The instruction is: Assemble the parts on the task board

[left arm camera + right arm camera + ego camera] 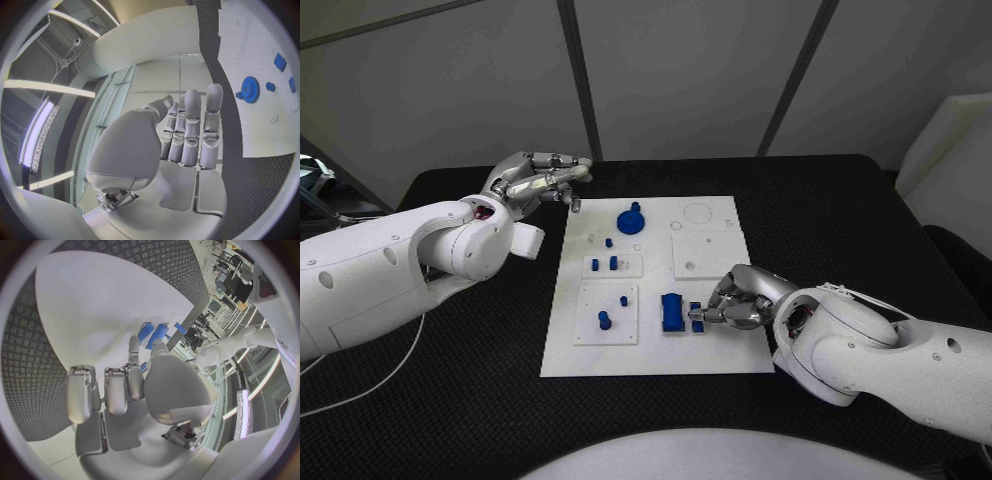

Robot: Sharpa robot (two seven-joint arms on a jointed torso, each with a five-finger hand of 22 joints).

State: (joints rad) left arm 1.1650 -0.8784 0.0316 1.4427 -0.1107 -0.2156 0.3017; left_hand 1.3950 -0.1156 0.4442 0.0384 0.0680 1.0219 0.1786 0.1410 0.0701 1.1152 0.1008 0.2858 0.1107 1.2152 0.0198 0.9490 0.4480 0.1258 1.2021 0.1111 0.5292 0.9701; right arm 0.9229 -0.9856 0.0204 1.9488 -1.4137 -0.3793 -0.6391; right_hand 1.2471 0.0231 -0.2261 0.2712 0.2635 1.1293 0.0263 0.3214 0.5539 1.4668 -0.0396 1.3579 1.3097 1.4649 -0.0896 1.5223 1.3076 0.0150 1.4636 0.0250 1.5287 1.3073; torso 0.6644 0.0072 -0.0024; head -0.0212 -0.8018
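the right hand (740, 300), fingertips over a small blue part (697, 318) beside the blue block (674, 312) near the task board (718, 355)'s edge, could jam it if lowered at a tilt; the left hand (538, 182) idles, empty fingers loosely curled.

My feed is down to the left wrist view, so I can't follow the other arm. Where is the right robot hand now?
Observer: The right robot hand is well above the near right part of the task board, with its fingertips over a small blue piece.
Operator: Is it holding that piece?
Observer: I cannot tell, because the fingers hide the contact. The piece lies right beside a larger blue block.
Operator: Anything else on the near side?
Observer: A blue peg stands near the board's near left corner.
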